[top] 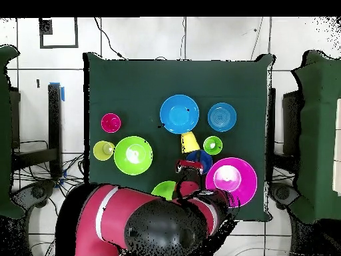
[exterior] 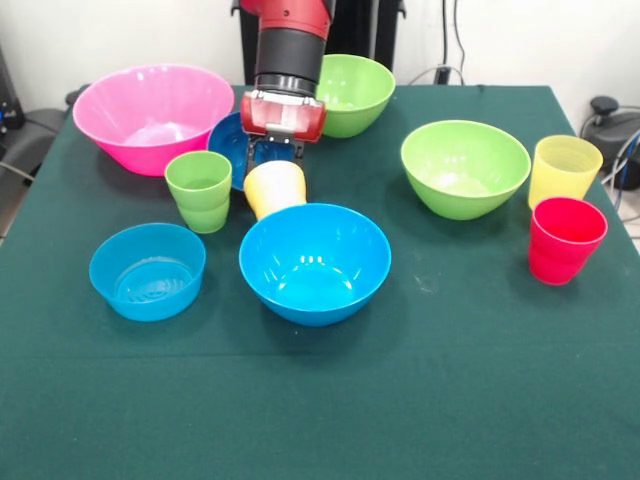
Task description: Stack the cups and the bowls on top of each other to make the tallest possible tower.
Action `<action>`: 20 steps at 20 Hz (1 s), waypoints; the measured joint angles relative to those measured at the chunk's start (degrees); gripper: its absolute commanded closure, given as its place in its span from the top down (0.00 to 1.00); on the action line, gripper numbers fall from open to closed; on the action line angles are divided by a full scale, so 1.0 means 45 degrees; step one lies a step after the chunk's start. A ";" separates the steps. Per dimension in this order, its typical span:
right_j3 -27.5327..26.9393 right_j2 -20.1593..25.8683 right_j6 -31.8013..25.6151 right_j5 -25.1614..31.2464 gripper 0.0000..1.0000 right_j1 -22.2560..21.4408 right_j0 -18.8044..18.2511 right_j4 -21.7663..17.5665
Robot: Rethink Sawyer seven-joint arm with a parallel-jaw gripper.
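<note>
Where the glossy orange-yellow plastic cup [exterior: 275,189] lies tilted just below the red and black gripper [exterior: 274,152], its open mouth faces back toward the gripper in the front view, so its long axis runs obliquely rather than upright. It is not held; the gripper's dark fingers are open at its mouth end. Directly beneath and in front lies the medium bright blue plastic bowl [exterior: 314,262], its far rim just beside the cup's base. Behind the cup, the small dark blue bowl [exterior: 228,146] is partly covered by the gripper. The stepped green plastic cup [exterior: 199,190] stands upright just beside it; the overhead view shows the same cluster [top: 190,142]. Placement likely requires righting the cup's axis first.
</note>
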 measured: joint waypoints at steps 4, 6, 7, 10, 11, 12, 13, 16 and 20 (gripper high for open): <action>-0.0120 -0.0097 0.0000 -0.0011 1.00 0.0085 -0.0007 -0.0003; -0.0186 -0.0156 0.0000 -0.0069 1.00 0.0141 -0.0022 -0.0026; -0.0212 -0.0180 0.0000 -0.0109 1.00 0.0167 -0.0034 -0.0037; -0.0283 -0.0251 0.0000 -0.0315 1.00 0.0261 -0.0091 -0.0119; -0.0307 -0.0271 0.0000 -0.0411 1.00 0.0295 -0.0130 -0.0172; -0.0333 -0.0280 0.0000 -0.0459 1.00 0.0310 -0.0164 -0.0230; -0.0348 -0.0282 0.0000 -0.0464 1.00 0.0310 -0.0182 -0.0261; -0.0452 -0.0288 0.0000 -0.0464 1.00 0.0309 -0.0274 -0.0480; -0.0544 -0.0312 0.0000 -0.0456 1.00 0.0317 -0.0310 -0.0648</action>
